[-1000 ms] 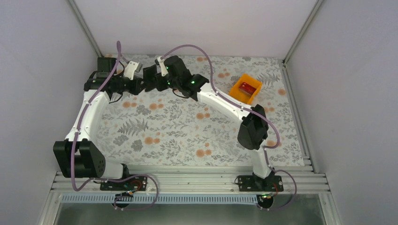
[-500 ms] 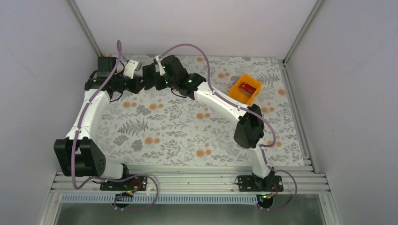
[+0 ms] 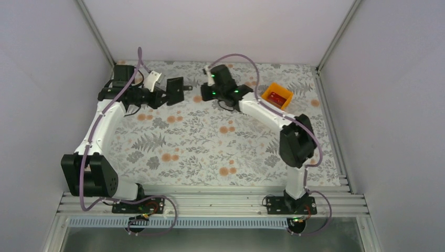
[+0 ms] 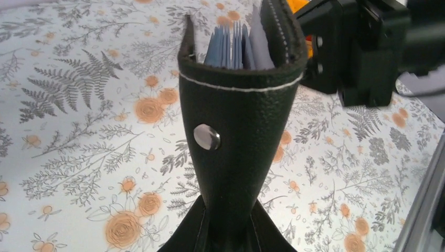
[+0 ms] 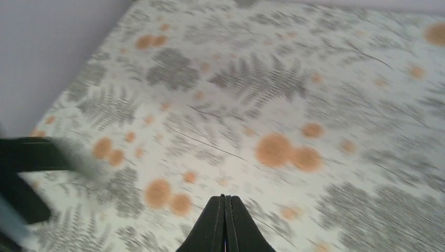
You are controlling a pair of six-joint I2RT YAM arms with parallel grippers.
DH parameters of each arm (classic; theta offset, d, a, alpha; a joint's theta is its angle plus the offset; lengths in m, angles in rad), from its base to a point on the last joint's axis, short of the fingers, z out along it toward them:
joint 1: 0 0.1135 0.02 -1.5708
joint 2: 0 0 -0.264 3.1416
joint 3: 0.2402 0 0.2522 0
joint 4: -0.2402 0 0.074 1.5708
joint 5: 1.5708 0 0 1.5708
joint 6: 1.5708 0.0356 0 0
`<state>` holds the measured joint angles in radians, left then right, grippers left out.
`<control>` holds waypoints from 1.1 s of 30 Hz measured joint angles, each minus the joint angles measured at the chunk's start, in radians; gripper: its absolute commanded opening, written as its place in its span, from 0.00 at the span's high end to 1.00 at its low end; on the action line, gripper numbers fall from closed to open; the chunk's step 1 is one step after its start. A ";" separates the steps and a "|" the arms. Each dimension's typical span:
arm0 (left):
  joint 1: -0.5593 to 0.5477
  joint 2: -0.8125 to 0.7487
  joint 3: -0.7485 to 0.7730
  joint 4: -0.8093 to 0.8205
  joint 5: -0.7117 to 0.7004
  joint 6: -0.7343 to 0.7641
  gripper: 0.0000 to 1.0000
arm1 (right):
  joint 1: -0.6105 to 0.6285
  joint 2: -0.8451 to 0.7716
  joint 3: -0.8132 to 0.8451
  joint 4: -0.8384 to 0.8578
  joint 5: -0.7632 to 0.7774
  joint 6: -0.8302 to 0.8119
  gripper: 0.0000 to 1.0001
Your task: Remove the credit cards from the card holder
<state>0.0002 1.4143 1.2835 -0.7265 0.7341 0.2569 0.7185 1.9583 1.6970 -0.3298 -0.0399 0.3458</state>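
- Left fingers (image 4: 189,239), at the bottom centre of the left wrist view, pinch the lower end of the card holder (image 4: 236,136), which stands upright, clear of the desk (image 4: 78,131).
- The card holder's mouth gapes at the top centre of that view. Grey-blue pockets (image 4: 231,47) show inside and a metal snap stud (image 4: 207,137) sits on the outer face. Contents of the pockets cannot be told.
- In the overhead view the card holder (image 3: 175,90) is in the upper left, with the right arm (image 3: 262,110) near it on the right, not touching.
- Right fingers (image 5: 212,231), at the bottom centre of the right wrist view, are pressed together over the desk. Nothing is visible between them.
- One red credit card (image 3: 278,98) lies in the orange bin (image 3: 268,91), upper right of the overhead view.
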 measured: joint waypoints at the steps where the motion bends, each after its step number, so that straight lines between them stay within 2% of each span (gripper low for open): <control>1: -0.007 -0.001 0.000 -0.011 0.004 0.007 0.98 | -0.031 -0.024 -0.047 0.011 -0.018 -0.007 0.96; 2: -0.005 -0.003 0.000 -0.019 0.008 0.015 0.97 | -0.057 -0.046 -0.086 0.020 -0.043 -0.016 0.87; 5: 0.011 -0.003 0.000 -0.039 0.045 0.051 0.98 | -0.139 -0.105 -0.174 0.048 -0.203 -0.085 0.51; 7: 0.015 -0.003 0.000 -0.064 0.085 0.087 0.98 | -0.157 -0.131 -0.191 0.059 -0.310 -0.141 0.36; 10: 0.008 -0.003 0.007 -0.121 0.137 0.154 0.98 | -0.153 -0.186 -0.227 0.085 -0.473 -0.215 0.23; 12: -0.003 -0.006 0.026 -0.161 0.146 0.203 0.98 | -0.154 -0.232 -0.259 0.111 -0.590 -0.250 0.22; 15: -0.019 -0.010 0.072 -0.234 0.179 0.289 0.98 | -0.169 -0.280 -0.274 0.149 -0.736 -0.280 0.26; 19: -0.035 -0.018 0.148 -0.366 0.291 0.450 0.98 | -0.209 -0.312 -0.267 0.204 -0.888 -0.295 0.27; 23: -0.053 -0.039 0.177 -0.451 0.385 0.546 0.98 | -0.220 -0.320 -0.264 0.212 -0.962 -0.314 0.30; 29: -0.100 -0.034 0.176 -0.463 0.424 0.552 0.98 | -0.169 -0.323 -0.259 0.209 -0.989 -0.356 0.49; 30: -0.108 -0.034 0.175 -0.462 0.425 0.552 0.98 | -0.163 -0.323 -0.255 0.208 -0.995 -0.359 0.49; 33: -0.121 -0.034 0.172 -0.462 0.426 0.552 0.98 | -0.153 -0.323 -0.241 0.198 -1.015 -0.380 0.40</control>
<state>-0.1204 1.3808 1.4551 -1.1889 1.1603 0.8085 0.5652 1.6352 1.4563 -0.1322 -1.0550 -0.0338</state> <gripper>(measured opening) 0.105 0.535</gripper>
